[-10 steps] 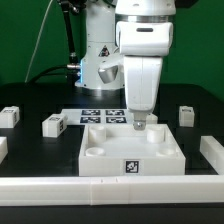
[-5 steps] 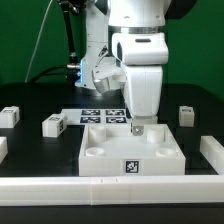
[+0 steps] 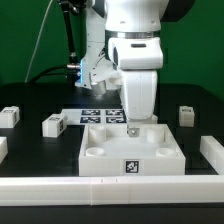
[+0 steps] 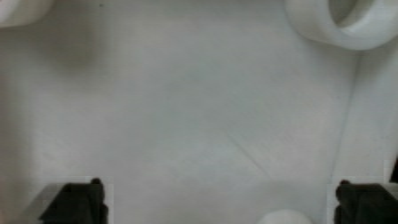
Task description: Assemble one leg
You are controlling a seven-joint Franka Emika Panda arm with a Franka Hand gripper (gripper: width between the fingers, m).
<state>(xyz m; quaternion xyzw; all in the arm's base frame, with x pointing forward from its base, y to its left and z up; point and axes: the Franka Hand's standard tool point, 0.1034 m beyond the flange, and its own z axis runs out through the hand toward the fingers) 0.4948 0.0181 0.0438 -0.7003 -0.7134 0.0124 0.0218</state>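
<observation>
- Spreading gripper (image 3: pixel 131 128) fingers (image 4: pixel 75 203) wide, clasping nothing.
- Hanging right over white tray piece (image 3: pixel 100 163), leg (image 3: pixel 186 115) well aside.
- Having edged toward exterior view's left.

— Where's the gripper (image 3: pixel 131 128)?
— Low over the far side of the white tray (image 3: pixel 100 166).
— And a leg (image 3: pixel 52 124)?
— On the black worktop (image 3: pixel 30 142), at the exterior view's left, apart from the tray.
</observation>
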